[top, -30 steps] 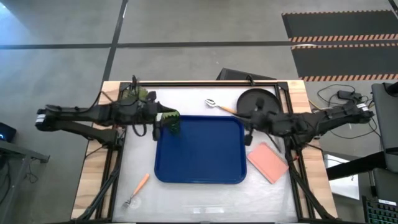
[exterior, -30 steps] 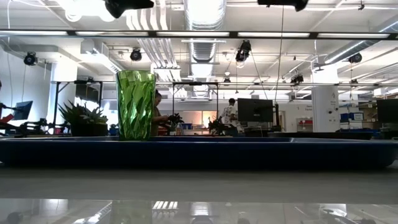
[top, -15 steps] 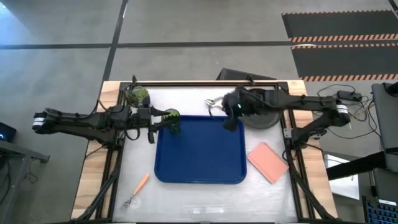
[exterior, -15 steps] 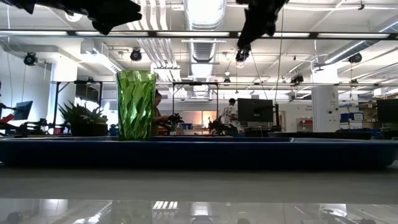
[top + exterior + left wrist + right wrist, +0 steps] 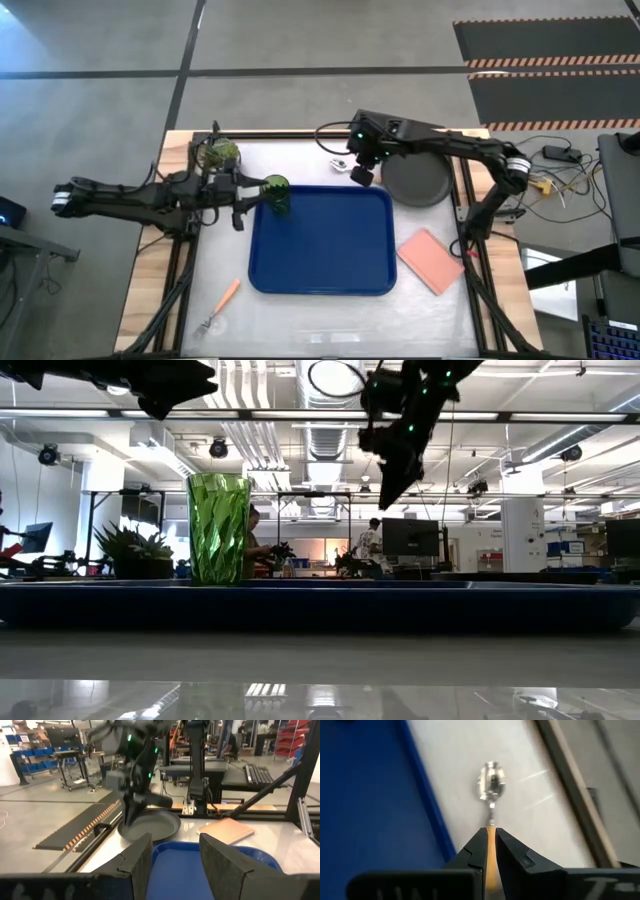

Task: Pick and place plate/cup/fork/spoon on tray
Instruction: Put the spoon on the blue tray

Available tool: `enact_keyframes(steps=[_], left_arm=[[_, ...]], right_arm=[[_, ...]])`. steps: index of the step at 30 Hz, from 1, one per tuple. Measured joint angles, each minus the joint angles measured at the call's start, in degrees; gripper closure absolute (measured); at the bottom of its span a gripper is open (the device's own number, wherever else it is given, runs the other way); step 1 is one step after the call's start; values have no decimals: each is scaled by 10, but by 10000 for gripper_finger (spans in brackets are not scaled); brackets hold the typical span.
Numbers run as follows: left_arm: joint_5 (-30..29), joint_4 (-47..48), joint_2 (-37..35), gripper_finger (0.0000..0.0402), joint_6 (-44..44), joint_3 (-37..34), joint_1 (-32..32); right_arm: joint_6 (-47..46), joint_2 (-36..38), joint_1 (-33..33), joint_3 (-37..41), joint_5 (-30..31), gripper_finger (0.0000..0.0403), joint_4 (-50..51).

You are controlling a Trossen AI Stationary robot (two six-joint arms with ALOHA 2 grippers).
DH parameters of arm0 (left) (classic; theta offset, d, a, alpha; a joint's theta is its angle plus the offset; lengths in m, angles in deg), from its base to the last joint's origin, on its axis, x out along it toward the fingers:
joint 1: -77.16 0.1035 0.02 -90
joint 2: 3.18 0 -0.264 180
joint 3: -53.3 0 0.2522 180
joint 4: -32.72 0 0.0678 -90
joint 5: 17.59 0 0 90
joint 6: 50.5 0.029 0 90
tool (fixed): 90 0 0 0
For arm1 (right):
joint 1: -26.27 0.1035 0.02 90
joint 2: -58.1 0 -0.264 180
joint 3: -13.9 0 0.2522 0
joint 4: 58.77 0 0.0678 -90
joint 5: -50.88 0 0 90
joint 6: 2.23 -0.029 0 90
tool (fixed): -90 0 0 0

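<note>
— What was seen around the tray [image 5: 325,260]?

— A cup [image 5: 276,194] was stood in its far-left corner, a plant [image 5: 219,153] left of that. A plate [image 5: 418,178] was set just past the far-right corner, a pink pad [image 5: 431,261] to the right, a fork [image 5: 221,304] at the near left.

— And the grippers?

— The right gripper [image 5: 491,851] was closed on nothing, in the air above the spoon [image 5: 491,786], over the table beyond the tray's far edge, beside the plate. The left gripper [image 5: 174,857] was held with fingers apart, gripping nothing, just left of the cup.
</note>
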Motion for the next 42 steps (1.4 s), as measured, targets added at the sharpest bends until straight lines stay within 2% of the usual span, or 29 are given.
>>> enact_keyframes(steps=[7,18,22,32,42], left_arm=[[-1,2,-30,256,14,-5,0],[-1,3,-47,256,14,-12,0],[-1,3,-46,256,13,-12,0],[-1,2,-43,256,11,-12,0],[-1,2,-42,256,11,-12,0]], right_arm=[[26,-53,-16,-2,-17,358,-52],[101,-100,-26,11,-68,236,-97],[116,-106,-37,37,-74,206,-122],[98,-108,-85,126,-78,202,-232],[93,-108,-88,198,-87,202,-314]])
